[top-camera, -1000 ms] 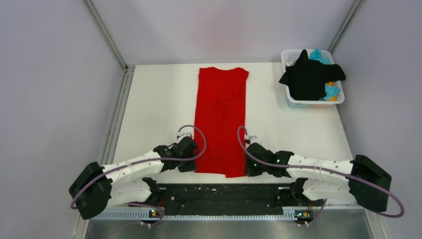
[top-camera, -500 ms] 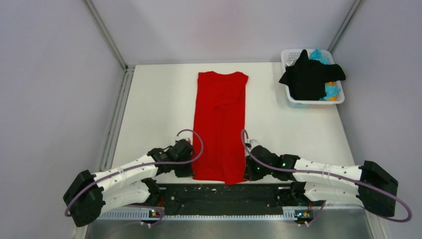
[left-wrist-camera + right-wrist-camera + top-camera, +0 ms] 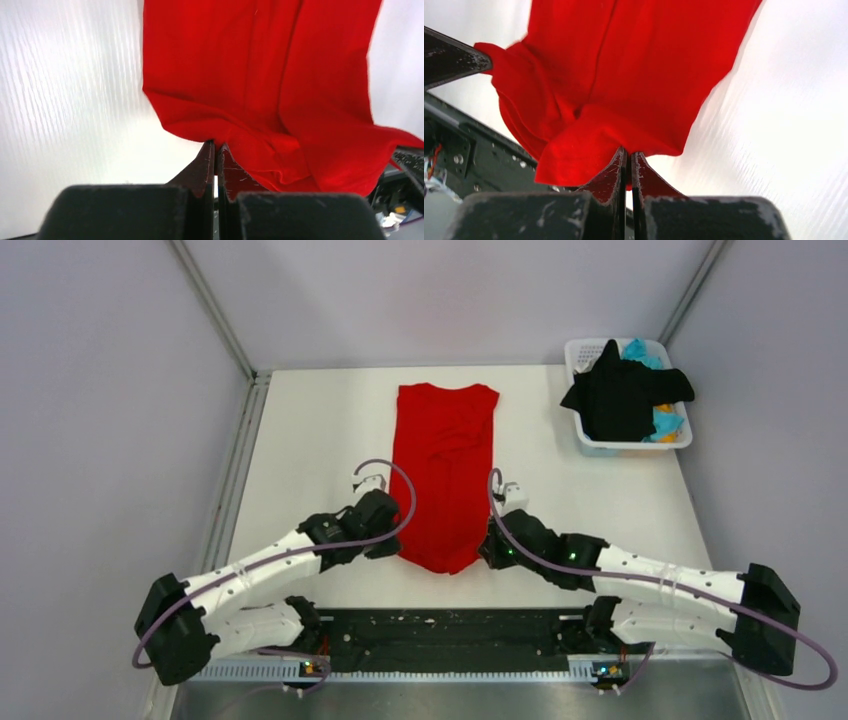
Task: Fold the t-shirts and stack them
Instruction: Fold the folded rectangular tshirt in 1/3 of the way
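The bright red t-shirt (image 3: 443, 460) lies lengthwise down the middle of the table, folded into a narrow strip with its collar end far. My left gripper (image 3: 392, 546) is shut on its near left hem corner (image 3: 200, 131). My right gripper (image 3: 486, 550) is shut on its near right hem corner (image 3: 644, 145). Both hold the near end lifted off the table, and the hem sags between them. A black t-shirt (image 3: 622, 395) drapes over the basket at the far right, with bits of cyan cloth (image 3: 640, 350) and orange cloth (image 3: 664, 407) beside it.
The white plastic basket (image 3: 592, 443) stands at the table's far right corner. Grey walls and metal rails close in the table on the left, right and back. The black base rail (image 3: 450, 630) of the arms runs along the near edge.
Both grippers have lifted the red shirt's near hem and carried it away from the near edge toward the far end. The shirt's near end now hangs raised between them.
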`<state>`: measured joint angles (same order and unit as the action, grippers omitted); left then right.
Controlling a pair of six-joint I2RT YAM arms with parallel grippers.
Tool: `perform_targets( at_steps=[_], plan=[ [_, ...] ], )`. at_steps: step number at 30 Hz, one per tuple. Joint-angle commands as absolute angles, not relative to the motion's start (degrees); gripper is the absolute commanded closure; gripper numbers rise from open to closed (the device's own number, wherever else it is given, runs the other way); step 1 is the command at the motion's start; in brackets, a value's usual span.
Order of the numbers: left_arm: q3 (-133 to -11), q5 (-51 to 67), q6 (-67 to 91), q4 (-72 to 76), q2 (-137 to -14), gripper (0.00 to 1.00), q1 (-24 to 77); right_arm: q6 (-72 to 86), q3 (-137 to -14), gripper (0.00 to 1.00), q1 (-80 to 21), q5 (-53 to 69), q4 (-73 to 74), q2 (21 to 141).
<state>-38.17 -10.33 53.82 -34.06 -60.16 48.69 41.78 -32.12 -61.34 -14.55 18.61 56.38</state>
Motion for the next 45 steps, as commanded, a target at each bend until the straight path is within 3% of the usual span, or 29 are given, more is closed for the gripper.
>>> perform_targets(
  at_steps=[1, 11, 17, 42, 45],
  plan=[
    [-45.1, -15.8, 50.8, -31.4, -63.3, 1.0, 46.6, 38.5, -38.1, 1.0, -60.4, -22.7, 16.9, 58.4],
    [-54.8, -9.1, 44.3, -23.6, -76.7, 1.0, 33.8, 32.2, -42.1, 1.0, -47.5, -17.2, 8.1, 66.6],
    [-62.7, -10.7, 40.2, -22.2, -83.2, 1.0, 31.7, 28.8, -45.3, 1.0, -40.7, -14.3, 4.9, 72.9],
    [-84.3, -2.3, 35.3, -24.0, -107.3, 1.0, 22.2, 25.3, -59.3, 1.0, -28.1, -6.0, -4.6, 95.3],
    [-86.5, -3.5, 35.6, -25.2, -109.8, 0.93, 21.5, 25.7, -62.0, 1.0, -27.3, -6.8, -4.9, 99.0]
  ],
)
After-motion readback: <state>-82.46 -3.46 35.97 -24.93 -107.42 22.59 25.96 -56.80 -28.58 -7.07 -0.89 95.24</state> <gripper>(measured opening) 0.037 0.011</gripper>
